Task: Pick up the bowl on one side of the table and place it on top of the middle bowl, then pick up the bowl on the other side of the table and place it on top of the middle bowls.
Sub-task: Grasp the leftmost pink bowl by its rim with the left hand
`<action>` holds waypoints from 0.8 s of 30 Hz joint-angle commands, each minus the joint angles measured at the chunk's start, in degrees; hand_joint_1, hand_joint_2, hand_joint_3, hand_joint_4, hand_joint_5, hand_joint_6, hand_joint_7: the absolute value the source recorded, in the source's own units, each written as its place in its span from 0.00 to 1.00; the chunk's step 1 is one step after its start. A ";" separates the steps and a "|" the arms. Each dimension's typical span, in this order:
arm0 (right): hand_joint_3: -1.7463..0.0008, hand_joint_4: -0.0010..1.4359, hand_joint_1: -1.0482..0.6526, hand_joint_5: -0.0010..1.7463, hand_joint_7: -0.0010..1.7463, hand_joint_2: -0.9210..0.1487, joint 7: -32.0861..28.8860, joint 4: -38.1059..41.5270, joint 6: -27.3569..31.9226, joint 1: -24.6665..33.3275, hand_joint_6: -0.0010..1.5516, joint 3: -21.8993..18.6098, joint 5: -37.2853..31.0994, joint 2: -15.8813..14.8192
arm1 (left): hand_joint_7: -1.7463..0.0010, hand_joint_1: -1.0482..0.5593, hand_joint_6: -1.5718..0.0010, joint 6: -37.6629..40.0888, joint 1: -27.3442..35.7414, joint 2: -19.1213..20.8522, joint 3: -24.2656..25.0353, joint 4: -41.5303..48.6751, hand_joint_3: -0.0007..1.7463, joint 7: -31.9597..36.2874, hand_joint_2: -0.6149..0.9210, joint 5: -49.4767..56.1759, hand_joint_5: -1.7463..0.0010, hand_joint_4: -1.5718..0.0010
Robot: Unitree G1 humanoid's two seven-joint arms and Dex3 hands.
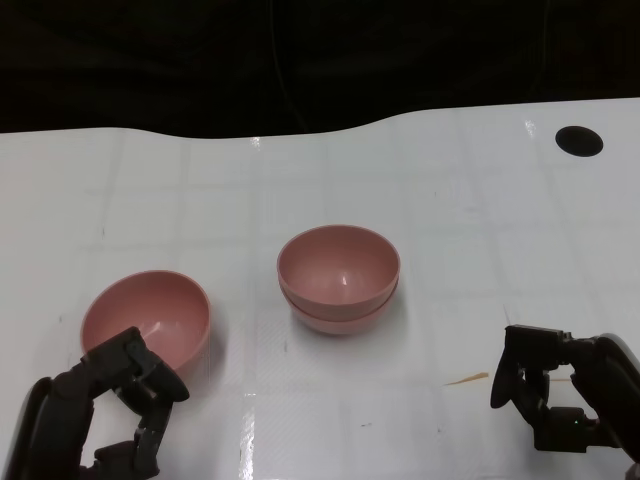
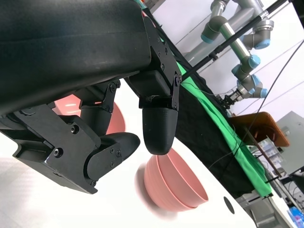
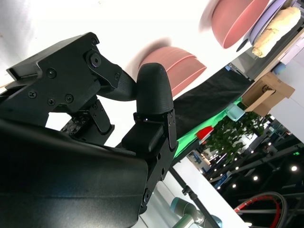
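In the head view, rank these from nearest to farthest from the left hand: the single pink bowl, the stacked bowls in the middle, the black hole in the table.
1. Single pink bowl: just beyond the left hand, at the table's left.
2. Stacked bowls: middle of the table.
3. Black hole: far right corner.

Left robot hand (image 1: 110, 405), right robot hand (image 1: 560, 395), matte black, screwed plates, rounded fingertips
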 commanded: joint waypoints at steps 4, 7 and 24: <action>0.26 0.62 0.55 1.00 0.92 0.43 -1.01 -0.54 -0.70 0.55 0.48 -1.10 -0.40 0.41 | 0.65 0.47 0.44 2.34 2.75 2.90 1.51 -9.12 0.37 -0.66 0.80 4.49 0.44 0.52; 0.26 0.61 0.55 1.00 0.93 0.42 -1.42 -0.44 -0.92 0.52 0.47 -1.21 -1.09 0.49 | 0.84 0.39 0.41 7.05 4.59 3.94 2.43 -16.21 0.14 -1.37 0.94 9.39 0.61 0.52; 0.26 0.61 0.55 1.00 0.93 0.42 -2.42 1.43 -2.56 -0.31 0.46 -0.72 -3.45 0.65 | 1.00 0.12 0.51 30.24 3.52 10.64 4.52 -42.35 0.02 -17.22 1.00 37.29 0.94 0.55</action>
